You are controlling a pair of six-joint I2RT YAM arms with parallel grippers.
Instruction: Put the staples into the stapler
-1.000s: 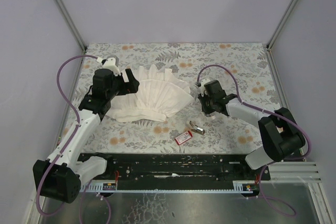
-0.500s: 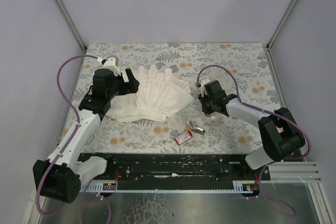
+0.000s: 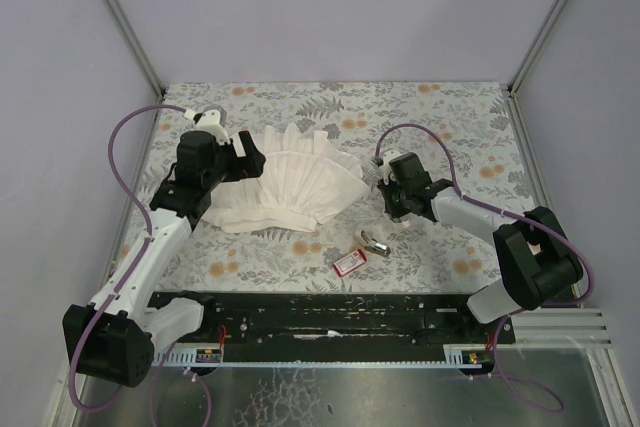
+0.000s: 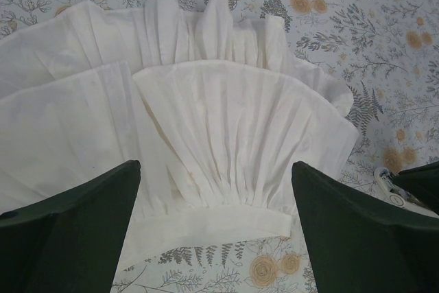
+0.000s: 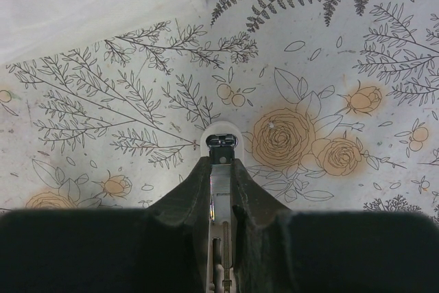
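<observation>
— Right gripper (image 5: 221, 162)?
— Pressed together on a thin silvery piece (image 5: 222, 143) with a white rounded tip, low over the floral tablecloth (image 3: 450, 117).
— Left gripper (image 4: 214, 176)?
— Spread wide above the white pleated cloth (image 4: 226, 128), holding nothing.
— Stapler (image 3: 374, 243), red staple box (image 3: 349, 263)?
— Stapler in the right gripper; box at the lower centre of the top view, apart from both grippers. Pale lilac walls (image 3: 330, 7) around.

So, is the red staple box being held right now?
No, the red box lies on the table beside a small metal thing, with nothing gripping it.
</observation>
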